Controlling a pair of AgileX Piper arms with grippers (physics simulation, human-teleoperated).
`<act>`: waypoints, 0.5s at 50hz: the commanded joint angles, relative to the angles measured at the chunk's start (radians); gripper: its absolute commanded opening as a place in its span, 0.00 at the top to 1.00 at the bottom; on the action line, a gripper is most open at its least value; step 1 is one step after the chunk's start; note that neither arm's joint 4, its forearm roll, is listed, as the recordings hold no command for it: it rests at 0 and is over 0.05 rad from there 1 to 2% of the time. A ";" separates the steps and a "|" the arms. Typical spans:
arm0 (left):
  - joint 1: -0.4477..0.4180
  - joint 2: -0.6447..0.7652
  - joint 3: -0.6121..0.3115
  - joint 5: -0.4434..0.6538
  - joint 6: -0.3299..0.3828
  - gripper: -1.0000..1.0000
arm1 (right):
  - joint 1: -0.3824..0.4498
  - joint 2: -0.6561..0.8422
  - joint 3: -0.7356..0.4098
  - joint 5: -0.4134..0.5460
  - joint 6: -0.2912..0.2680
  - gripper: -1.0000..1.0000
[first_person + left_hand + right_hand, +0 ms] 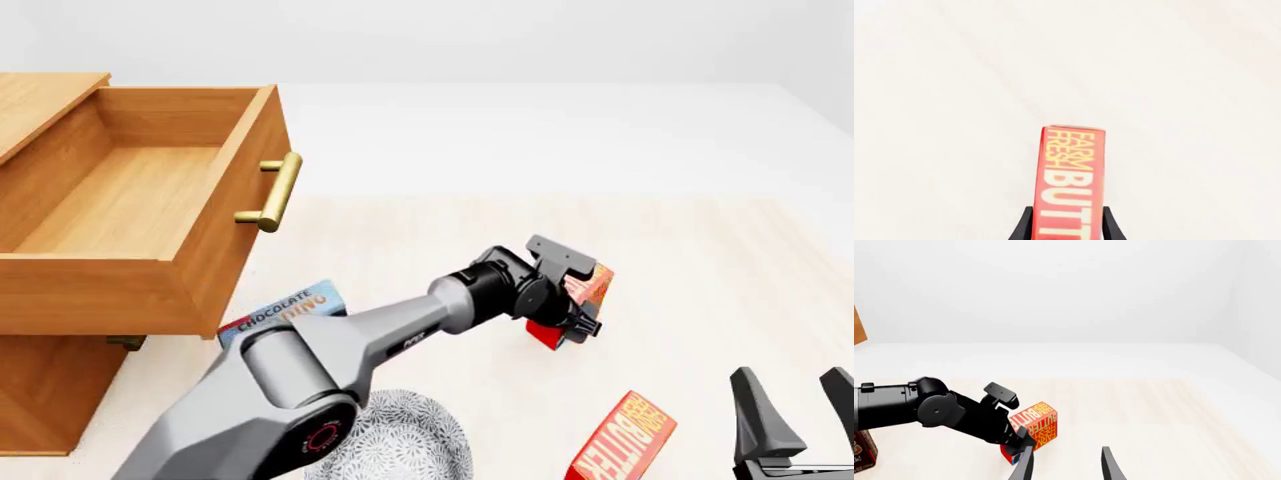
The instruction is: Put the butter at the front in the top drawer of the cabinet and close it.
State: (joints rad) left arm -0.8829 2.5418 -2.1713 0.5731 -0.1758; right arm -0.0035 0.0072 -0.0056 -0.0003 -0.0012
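My left gripper is shut on a red butter carton out over the middle of the table, and the carton sits tilted in the fingers. In the left wrist view the carton stands between the black fingers. A second, identical butter carton lies nearer the table's near edge. Just right of it, my right gripper is open and holds nothing. The cabinet stands at the left with its top drawer pulled open; nothing shows inside.
A blue-and-brown Chocolate Pudding box lies below the drawer's front. A speckled grey round plate shows under my left arm. The drawer's brass handle juts toward the table's middle. The lower drawer handle peeks out beneath.
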 commanded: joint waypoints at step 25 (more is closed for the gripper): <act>-0.014 -0.218 0.151 -0.014 0.007 1.00 | 0.000 -0.001 0.001 0.000 0.000 0.00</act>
State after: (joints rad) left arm -0.8867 2.4425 -2.0706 0.5576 -0.1911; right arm -0.0035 0.0072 -0.0056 -0.0003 -0.0012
